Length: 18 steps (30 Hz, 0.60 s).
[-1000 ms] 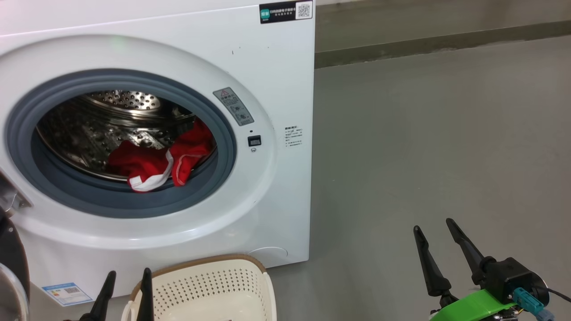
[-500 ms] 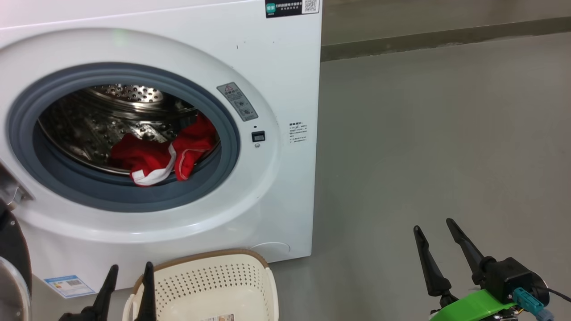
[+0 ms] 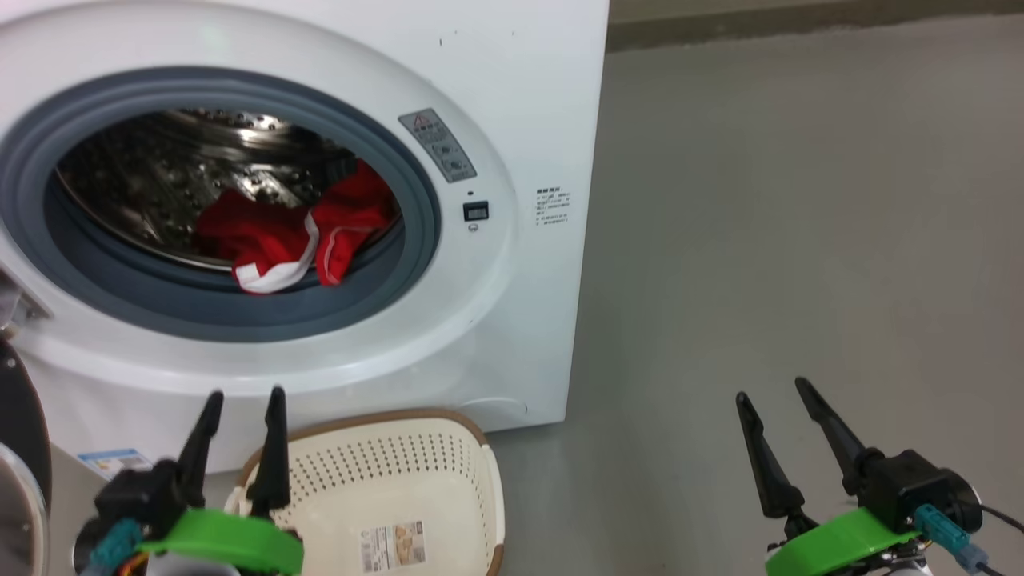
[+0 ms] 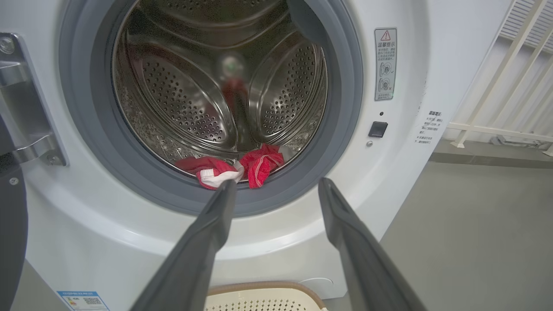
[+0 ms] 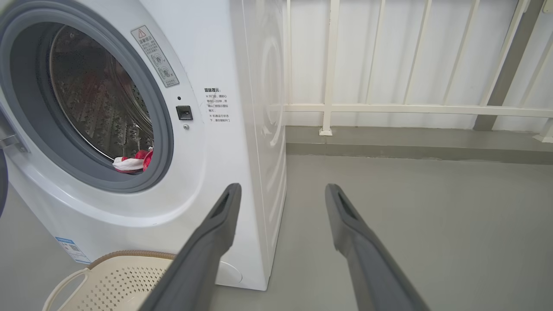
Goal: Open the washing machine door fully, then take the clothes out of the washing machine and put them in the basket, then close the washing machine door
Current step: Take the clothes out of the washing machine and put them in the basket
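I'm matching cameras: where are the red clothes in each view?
Head view: clothes left of centre, low in the drum.
Left wrist view: clothes mid-frame, on the drum's front lip.
Right wrist view: clothes at left, low in the drum.
Shared landmark: black square right of the drum.

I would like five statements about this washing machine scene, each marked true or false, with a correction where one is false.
1. The red clothes lie inside the washing machine. True.
2. The basket holds a garment. False: no clothes are in it; a paper sticker shows on its bottom.
3. The left tool is shut on cloth. False: it is open and holds nothing.
4. The right tool is open. True.
5. The basket stands on the floor in front of the washing machine. True.
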Motion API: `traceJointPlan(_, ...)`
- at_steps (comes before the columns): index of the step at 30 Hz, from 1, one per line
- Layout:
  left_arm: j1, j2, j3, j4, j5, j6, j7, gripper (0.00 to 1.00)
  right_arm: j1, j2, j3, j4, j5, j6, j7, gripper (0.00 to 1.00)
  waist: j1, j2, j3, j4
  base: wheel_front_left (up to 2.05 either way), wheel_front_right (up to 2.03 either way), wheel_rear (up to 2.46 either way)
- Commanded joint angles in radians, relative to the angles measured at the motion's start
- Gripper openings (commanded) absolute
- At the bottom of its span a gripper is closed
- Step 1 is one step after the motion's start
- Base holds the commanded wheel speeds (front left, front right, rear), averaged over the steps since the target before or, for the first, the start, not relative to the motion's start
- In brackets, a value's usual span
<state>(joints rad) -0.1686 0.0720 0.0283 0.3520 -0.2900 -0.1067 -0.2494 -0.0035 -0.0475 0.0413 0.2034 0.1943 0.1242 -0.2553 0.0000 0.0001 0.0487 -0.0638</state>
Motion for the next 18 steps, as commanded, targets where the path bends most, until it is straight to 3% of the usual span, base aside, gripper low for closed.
traceJointPlan(1,-0.051,0.020,0.027,-0.018,0.013,0.009,-0.008,1.00,-0.046,-0.008,0.020,-0.031,-0.008,0.007,-0.006,1.00,0.0000,-0.0001,0.039,0.013,0.00,0.00,0.00)
traceJointPlan(9,-0.258,0.040,0.032,0.089,0.034,0.037,-0.011,1.00,-0.106,-0.010,0.006,-0.064,-0.018,0.007,-0.006,1.00,0.0000,-0.0001,0.159,0.016,0.00,0.00,0.00)
traceJointPlan(18,-0.502,0.074,0.029,0.219,0.057,0.038,-0.012,1.00,-0.190,-0.007,0.029,-0.079,-0.025,0.007,-0.006,1.00,0.0000,-0.0001,0.295,0.002,0.00,0.00,0.00)
